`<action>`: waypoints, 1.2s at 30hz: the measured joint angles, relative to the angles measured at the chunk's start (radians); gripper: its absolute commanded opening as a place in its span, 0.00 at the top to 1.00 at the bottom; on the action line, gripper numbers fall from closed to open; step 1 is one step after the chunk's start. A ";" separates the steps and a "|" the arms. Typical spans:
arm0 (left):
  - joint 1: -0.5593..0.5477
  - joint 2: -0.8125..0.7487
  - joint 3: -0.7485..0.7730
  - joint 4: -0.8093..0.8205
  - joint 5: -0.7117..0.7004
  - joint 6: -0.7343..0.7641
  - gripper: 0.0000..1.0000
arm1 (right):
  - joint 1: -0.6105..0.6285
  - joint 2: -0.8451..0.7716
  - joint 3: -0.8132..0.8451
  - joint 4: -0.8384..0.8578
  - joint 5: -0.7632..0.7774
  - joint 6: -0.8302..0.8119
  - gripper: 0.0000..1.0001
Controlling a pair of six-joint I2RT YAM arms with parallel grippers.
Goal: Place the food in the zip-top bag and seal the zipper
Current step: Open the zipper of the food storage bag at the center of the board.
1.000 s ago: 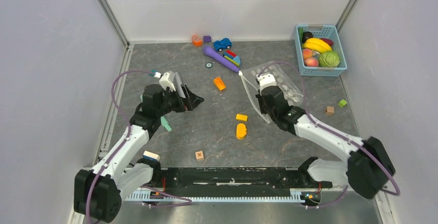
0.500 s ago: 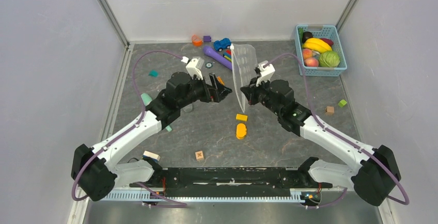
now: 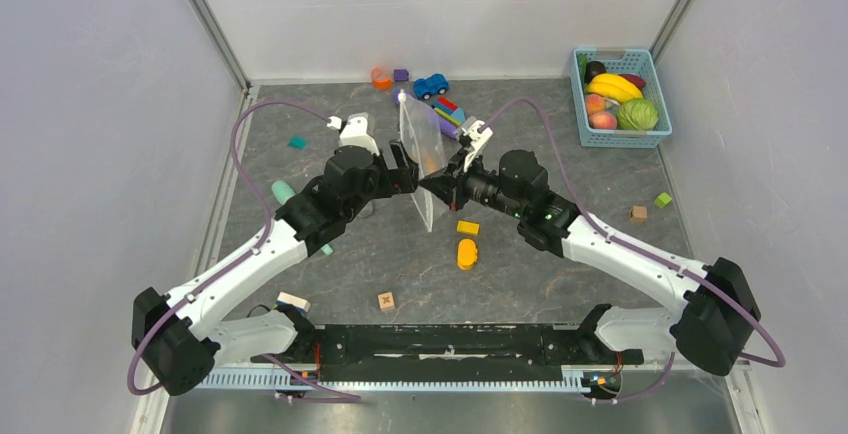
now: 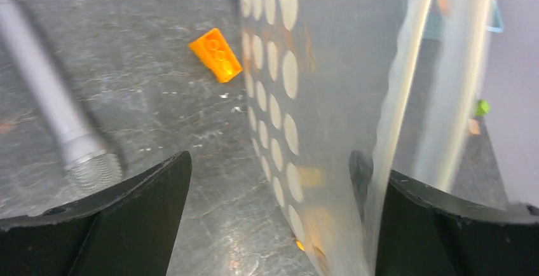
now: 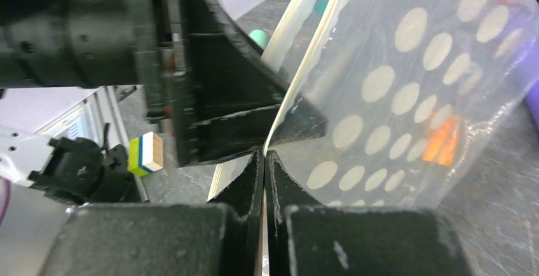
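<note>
The zip-top bag (image 3: 422,144) hangs upright over the table's middle, clear with pale dots. My right gripper (image 3: 436,187) is shut on its whitish zipper edge (image 5: 299,79), the jaws pressed together (image 5: 264,156). My left gripper (image 3: 410,176) is open. In the left wrist view the bag (image 4: 305,98) stands between the spread jaws (image 4: 270,161), close to the right finger (image 4: 445,225). The zipper (image 4: 407,79) runs down beside that finger. The food lies in the blue basket (image 3: 655,137) at back right: banana bunch (image 3: 612,86), cabbage (image 3: 638,114), peaches (image 3: 600,112), dark purple piece (image 3: 596,69).
An orange brick (image 4: 216,55) lies just behind the bag. A yellow block (image 3: 467,226) and an orange oval block (image 3: 466,253) lie in front of it. A blue toy car (image 3: 431,85) and a purple stick (image 3: 447,122) are at the back. Small cubes (image 3: 386,301) (image 3: 663,199) are scattered about.
My right gripper lifted the bag off the table and carried it left to the centre. My left arm swung right and its open jaws now straddle the bag.
</note>
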 measured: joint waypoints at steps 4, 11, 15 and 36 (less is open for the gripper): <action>0.001 -0.010 0.000 -0.034 -0.069 0.000 0.07 | 0.027 0.003 0.011 0.026 -0.035 0.005 1.00; -0.002 -0.005 0.000 -0.042 -0.092 -0.004 0.80 | 0.038 0.027 0.015 0.061 -0.043 0.027 1.00; -0.002 -0.004 0.003 -0.073 -0.095 0.000 0.98 | 0.039 0.027 0.015 0.056 0.017 0.033 1.00; -0.045 0.006 0.225 -0.445 -0.140 0.080 0.89 | 0.013 0.061 -0.012 -0.192 0.597 0.095 1.00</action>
